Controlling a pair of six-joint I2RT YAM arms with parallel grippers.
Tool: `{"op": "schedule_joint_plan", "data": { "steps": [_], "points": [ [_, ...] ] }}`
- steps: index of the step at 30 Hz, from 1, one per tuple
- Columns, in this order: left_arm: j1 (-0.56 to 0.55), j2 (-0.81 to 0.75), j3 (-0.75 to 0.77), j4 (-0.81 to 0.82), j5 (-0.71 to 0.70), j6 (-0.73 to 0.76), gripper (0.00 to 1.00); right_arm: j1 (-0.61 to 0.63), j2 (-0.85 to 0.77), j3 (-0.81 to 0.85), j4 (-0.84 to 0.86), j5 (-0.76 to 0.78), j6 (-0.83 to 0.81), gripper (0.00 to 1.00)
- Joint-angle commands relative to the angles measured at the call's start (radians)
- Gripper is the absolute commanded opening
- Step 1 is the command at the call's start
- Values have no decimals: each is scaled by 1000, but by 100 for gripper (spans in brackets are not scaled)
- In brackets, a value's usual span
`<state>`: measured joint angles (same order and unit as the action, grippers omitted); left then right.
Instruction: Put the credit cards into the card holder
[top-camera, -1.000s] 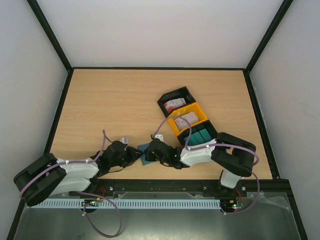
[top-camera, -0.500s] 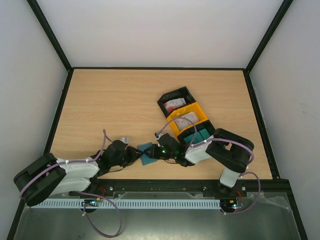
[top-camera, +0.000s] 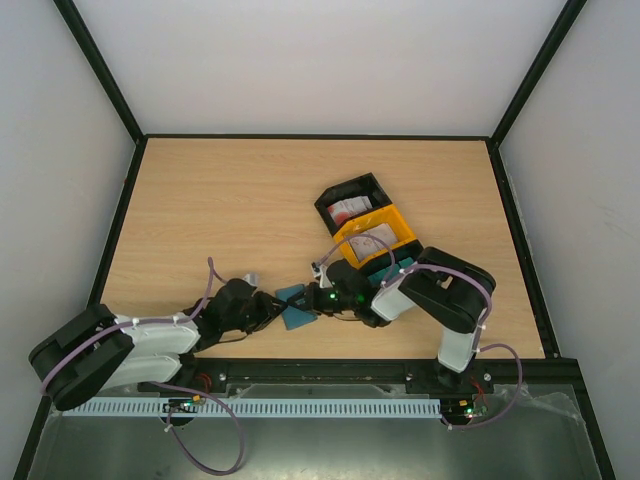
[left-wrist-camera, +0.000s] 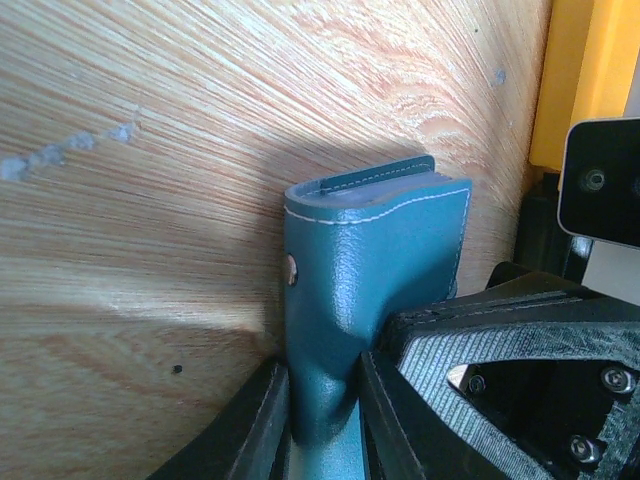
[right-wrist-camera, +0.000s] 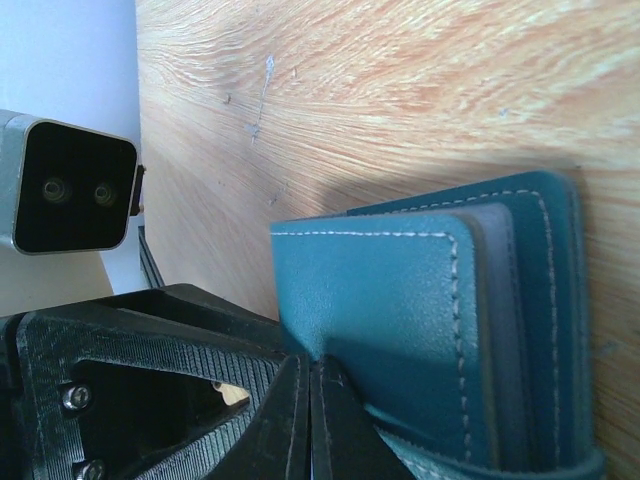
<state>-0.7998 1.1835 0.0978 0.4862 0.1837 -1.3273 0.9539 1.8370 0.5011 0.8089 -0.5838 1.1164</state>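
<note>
The teal wallet (top-camera: 293, 306) sits toward six o'clock on the table (top-camera: 220, 210). It is clamped between the fingers of the left gripper (left-wrist-camera: 322, 425), which is placed at its nine o'clock. The right gripper (right-wrist-camera: 310, 375) is fully closed, with its tips set against the wallet's cover from three o'clock. The cards (top-camera: 347, 210) are seen in the black bin (top-camera: 352, 186) and the yellow bin (top-camera: 345, 248), at the wallet's one o'clock.

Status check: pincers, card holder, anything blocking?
Left pincer clamped on card holder. Right pincer shut on its front cover. Credit cards not loaded, in black bin and yellow bin. No obstruction seen.
</note>
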Motion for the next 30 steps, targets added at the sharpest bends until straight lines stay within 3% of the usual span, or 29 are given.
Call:
{"op": "schedule_joint_plan", "data": {
  "steps": [1, 4, 11, 15, 20, 26, 30],
  "points": [
    [1, 48, -16, -191, -29, 20, 23, 0, 90, -58, -339, 43, -18, 2],
    [1, 27, -1, -219, -32, 31, 24, -1, 1, 13, -486, 93, -89, 3],
    [19, -104, 112, -429, -90, 105, 33, -2, -213, 262, -792, 250, -220, 33],
    [42, -200, 186, -575, -133, 151, 39, -1, -326, 340, -900, 306, -256, 43],
    [53, -357, 278, -744, -205, 207, 57, -1, -523, 365, -1064, 503, -305, 51],
    [54, -558, 477, -986, -348, 332, 96, -1, -833, 373, -1298, 862, -345, 62],
    [54, -642, 611, -1088, -460, 421, 99, -1, -1032, 398, -1440, 1061, -347, 69]
  ]
}}
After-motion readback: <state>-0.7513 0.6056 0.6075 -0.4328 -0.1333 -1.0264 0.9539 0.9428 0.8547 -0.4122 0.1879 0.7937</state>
